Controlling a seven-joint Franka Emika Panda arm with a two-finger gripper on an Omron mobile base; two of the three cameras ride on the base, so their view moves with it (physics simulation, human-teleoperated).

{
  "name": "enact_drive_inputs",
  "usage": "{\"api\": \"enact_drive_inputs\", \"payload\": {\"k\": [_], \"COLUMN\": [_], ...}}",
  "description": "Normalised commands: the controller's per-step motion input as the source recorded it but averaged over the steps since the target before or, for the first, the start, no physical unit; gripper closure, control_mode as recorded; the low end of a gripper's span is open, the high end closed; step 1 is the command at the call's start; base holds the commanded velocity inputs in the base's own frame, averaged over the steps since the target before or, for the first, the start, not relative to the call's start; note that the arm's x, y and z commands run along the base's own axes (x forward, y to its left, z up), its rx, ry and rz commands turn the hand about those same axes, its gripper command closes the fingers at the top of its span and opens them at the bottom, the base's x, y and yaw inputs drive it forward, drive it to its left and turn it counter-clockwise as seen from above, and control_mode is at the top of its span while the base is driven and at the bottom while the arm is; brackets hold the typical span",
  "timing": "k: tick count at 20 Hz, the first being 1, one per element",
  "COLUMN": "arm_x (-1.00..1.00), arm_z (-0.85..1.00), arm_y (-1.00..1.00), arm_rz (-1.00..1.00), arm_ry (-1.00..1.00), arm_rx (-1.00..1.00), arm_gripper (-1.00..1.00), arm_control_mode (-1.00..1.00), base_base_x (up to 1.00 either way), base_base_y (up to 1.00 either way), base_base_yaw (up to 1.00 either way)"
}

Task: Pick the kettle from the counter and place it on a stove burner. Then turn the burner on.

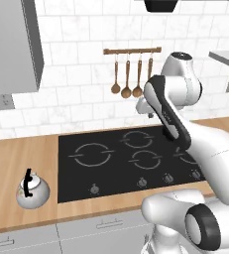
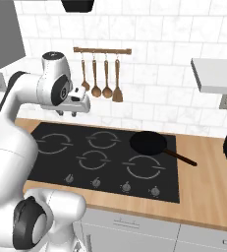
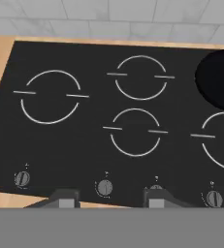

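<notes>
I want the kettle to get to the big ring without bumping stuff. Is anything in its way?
Nothing visible is. The kettle sits on the counter left of the stove, and the big ring is the nearest one, bare. The frying pan sits far over on the right side.

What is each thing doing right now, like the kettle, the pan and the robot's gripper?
kettle: upright on the counter, left of the stove, untouched.
frying pan: resting on the back right corner of the stove.
stove burner: bare.
gripper: part open, holding nothing, high above the stove.
</notes>
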Motion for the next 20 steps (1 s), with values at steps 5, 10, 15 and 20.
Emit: {"api": "enact_drive_inputs", "payload": {"k": [5, 10, 15, 20], "arm_x": [-0.33, -0.63, -0.52, -0.17], "arm_z": [-0.03, -0.04, -0.02, -0.25], "arm_y": [-0.2, -0.49, 0.66, 1.0], "arm_rz": [-0.03, -0.06, 0.0, 0.01], "arm_ry": [0.0, 0.0, 0.0, -0.03], "arm_rx": [0.0, 0.0, 0.0, 0.04], "arm_gripper": [-1.0, -1.0, -1.0, -1.0], "arm_control_mode": [-1.0, -1.0, -1.0, -1.0], "base_base_x": [0.0, 0.0, 0.0, 0.0], "base_base_y": [0.0, 0.0, 0.0, 0.0], "base_base_yaw": [0.0, 0.0, 0.0, 0.0]}}
